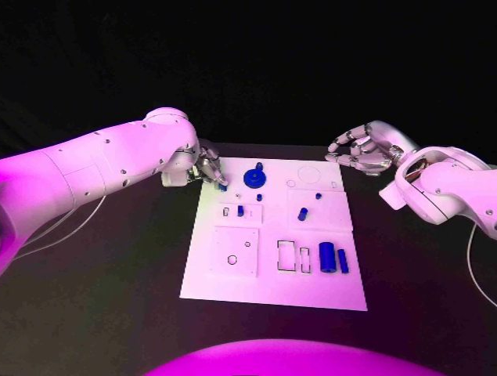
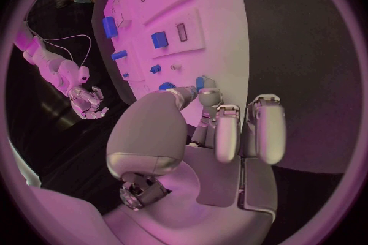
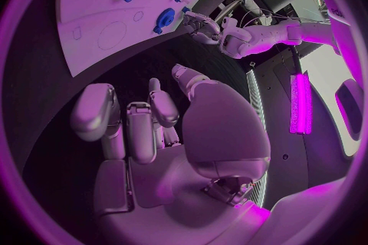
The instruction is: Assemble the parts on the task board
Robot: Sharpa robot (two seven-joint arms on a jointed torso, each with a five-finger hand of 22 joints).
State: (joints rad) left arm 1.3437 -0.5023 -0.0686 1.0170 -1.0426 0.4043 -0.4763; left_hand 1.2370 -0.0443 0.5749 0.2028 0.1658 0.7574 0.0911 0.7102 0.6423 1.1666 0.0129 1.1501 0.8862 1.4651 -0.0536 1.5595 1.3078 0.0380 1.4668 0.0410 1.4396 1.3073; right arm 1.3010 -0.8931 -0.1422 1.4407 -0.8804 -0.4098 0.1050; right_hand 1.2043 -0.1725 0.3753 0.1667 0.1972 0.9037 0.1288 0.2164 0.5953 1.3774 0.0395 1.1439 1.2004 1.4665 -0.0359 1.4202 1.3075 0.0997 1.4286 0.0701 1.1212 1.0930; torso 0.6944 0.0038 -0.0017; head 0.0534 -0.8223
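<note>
- The black table (image 1: 113,298) runs out to a dark backdrop on all sides, with only blackness beyond its far edge in the head view
- The white task board (image 1: 273,294) lies lengthwise in the middle of the table, its surface marked with recessed outlines and raised plates
- On the board, two blue cylinders (image 1: 333,257) lie side by side near its right edge; a round blue part with a knob (image 1: 253,177) sits near the far end, and small blue pegs (image 1: 302,212) dot the middle
- The left hand (image 1: 210,171) sits at the board's far left corner, its fingertips (image 2: 205,97) pinching a small blue part (image 1: 222,187) right at the board's edge
- The right hand (image 1: 365,153) hovers off the board's far right corner over the bare table, fingers curled loosely and apart, holding nothing
- A thin white cable (image 1: 73,223) trails on the table beneath the left arm
</note>
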